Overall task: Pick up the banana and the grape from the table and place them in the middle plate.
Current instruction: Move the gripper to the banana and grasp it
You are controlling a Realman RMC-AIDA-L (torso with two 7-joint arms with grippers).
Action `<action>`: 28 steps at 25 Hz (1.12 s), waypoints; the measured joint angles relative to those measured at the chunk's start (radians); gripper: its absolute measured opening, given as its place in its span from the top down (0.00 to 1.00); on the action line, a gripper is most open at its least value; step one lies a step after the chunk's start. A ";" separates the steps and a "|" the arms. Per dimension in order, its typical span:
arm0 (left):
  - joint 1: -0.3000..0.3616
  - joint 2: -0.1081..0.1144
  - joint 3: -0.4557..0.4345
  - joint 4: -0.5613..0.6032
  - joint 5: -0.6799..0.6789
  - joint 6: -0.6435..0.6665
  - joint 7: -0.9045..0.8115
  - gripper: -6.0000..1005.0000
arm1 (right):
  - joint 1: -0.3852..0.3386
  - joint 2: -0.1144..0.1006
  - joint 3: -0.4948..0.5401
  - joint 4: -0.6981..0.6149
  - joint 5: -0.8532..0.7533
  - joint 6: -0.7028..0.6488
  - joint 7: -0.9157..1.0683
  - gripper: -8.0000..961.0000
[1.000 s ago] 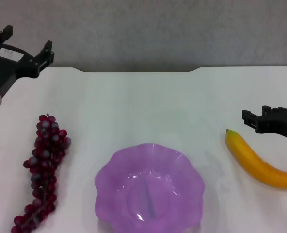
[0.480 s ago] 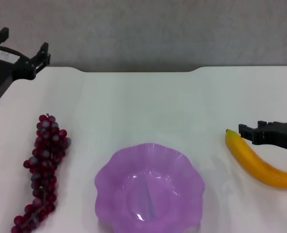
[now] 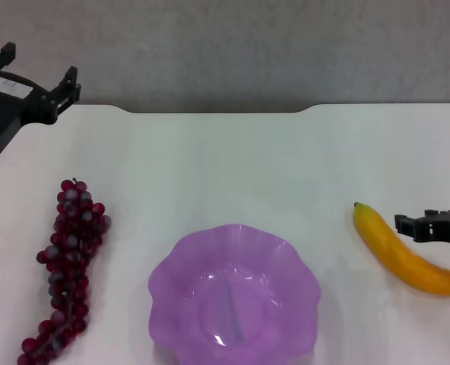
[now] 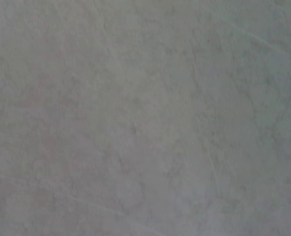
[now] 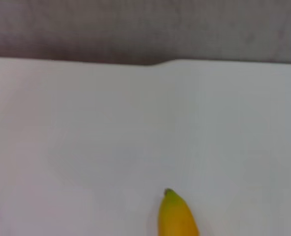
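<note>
- Translucent purple, scallop-rimmed and shallow, the middle plate [image 3: 234, 293] sits at the 6 o'clock edge of my head view with nothing in it, so neither fruit has been delivered yet.
- The smooth, curved yellow-orange banana [image 3: 402, 252] lies flat on the plain white table [image 3: 225, 160] at about 3 o'clock from the plate, its dark green tip pointing toward 11 o'clock.
- My right gripper [image 3: 432, 226] hangs just beside the banana's middle, on its far side; I judge it is lining up for a grasp across the fruit's width. Only the black finger ends show at the frame's edge, and I cannot tell whether they are spread or closed.
- The right wrist camera catches only the banana's green-tipped end [image 5: 175, 214] against bare tabletop, which suggests the arm sits low over the fruit.
- The long bunch of dark red-purple grapes [image 3: 68, 270] lies at 9 o'clock from the plate, well apart from it and untouched.
- My left gripper [image 3: 29, 74] waits up at 10 o'clock by the table's dark back edge, fingers spread wide and holding nothing, far from the grapes; its wrist camera shows only a grey textured surface.
</note>
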 joint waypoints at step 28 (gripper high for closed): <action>-0.001 0.000 -0.001 -0.023 0.003 -0.026 0.003 0.11 | 0.234 0.003 -0.007 0.407 -0.010 -0.007 0.008 0.45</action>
